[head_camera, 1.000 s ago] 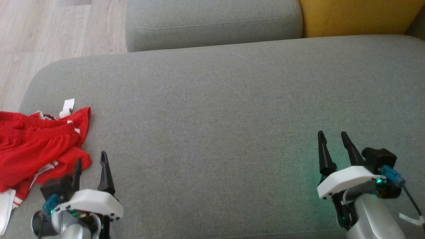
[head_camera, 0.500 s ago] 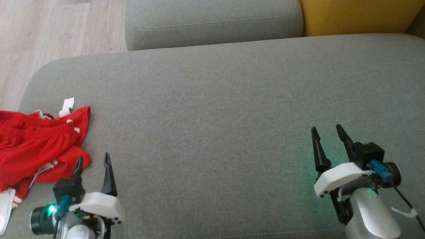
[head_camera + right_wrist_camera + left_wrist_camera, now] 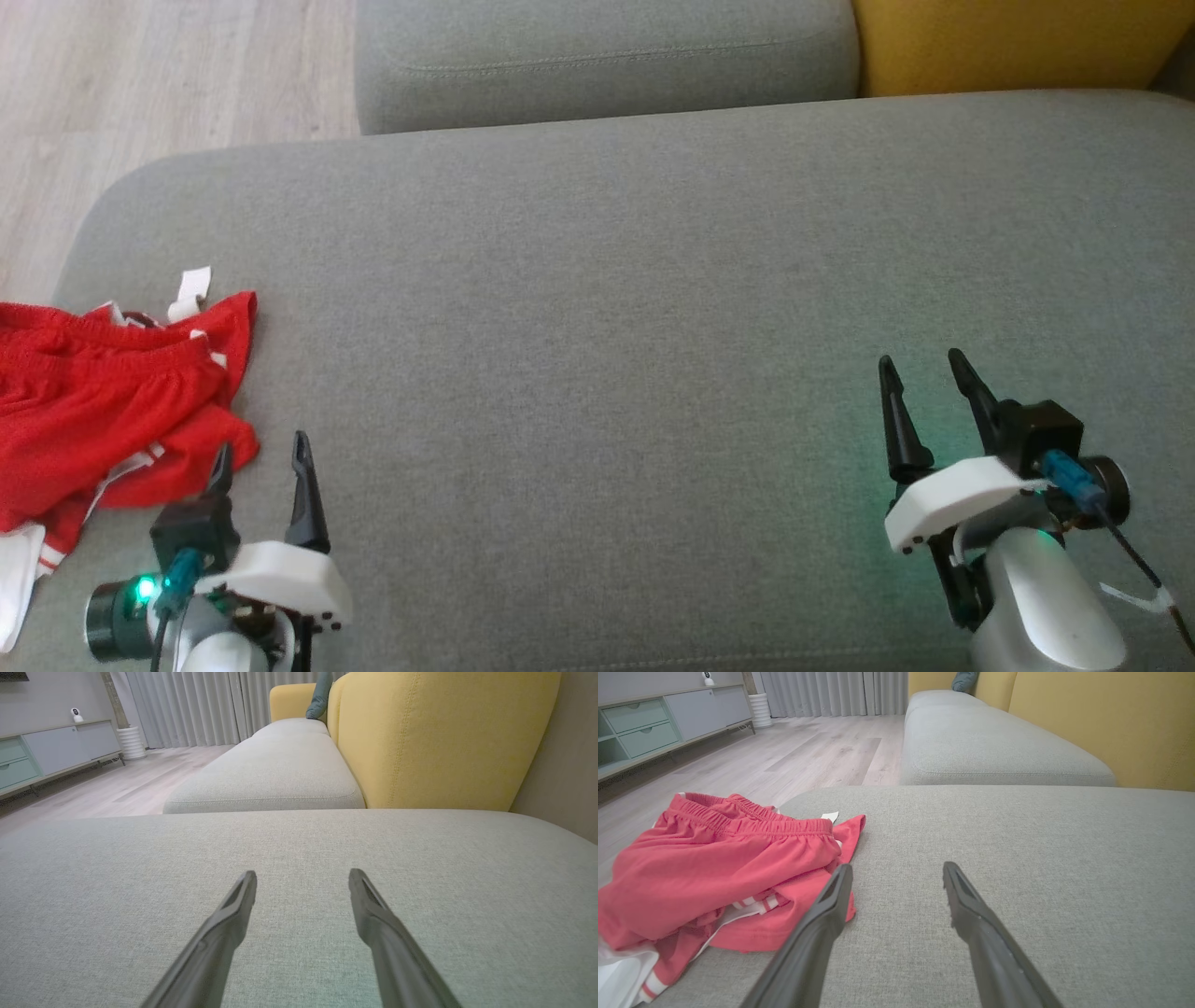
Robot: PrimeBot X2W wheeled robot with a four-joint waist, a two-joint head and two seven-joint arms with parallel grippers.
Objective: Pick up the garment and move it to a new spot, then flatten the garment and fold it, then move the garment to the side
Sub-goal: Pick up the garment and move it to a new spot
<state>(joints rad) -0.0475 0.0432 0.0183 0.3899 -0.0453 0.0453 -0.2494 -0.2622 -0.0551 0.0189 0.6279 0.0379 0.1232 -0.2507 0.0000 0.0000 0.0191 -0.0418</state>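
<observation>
The red garment (image 3: 103,411) lies crumpled at the left end of the grey cushion (image 3: 597,308). The left gripper (image 3: 261,444) sits just beside its near hem, fingers spread and empty. The right gripper (image 3: 920,360) is well apart to the right, fingers likewise spread, over bare cushion

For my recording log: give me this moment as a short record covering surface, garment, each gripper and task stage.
surface: grey cushion
garment: red shorts with white trim, crumpled at the cushion's left end
left gripper: open, empty, by the shorts' near corner
right gripper: open, empty, over bare cushion on the right
surroundings: yellow backrest, wood floor
stage: shorts not yet picked up
</observation>
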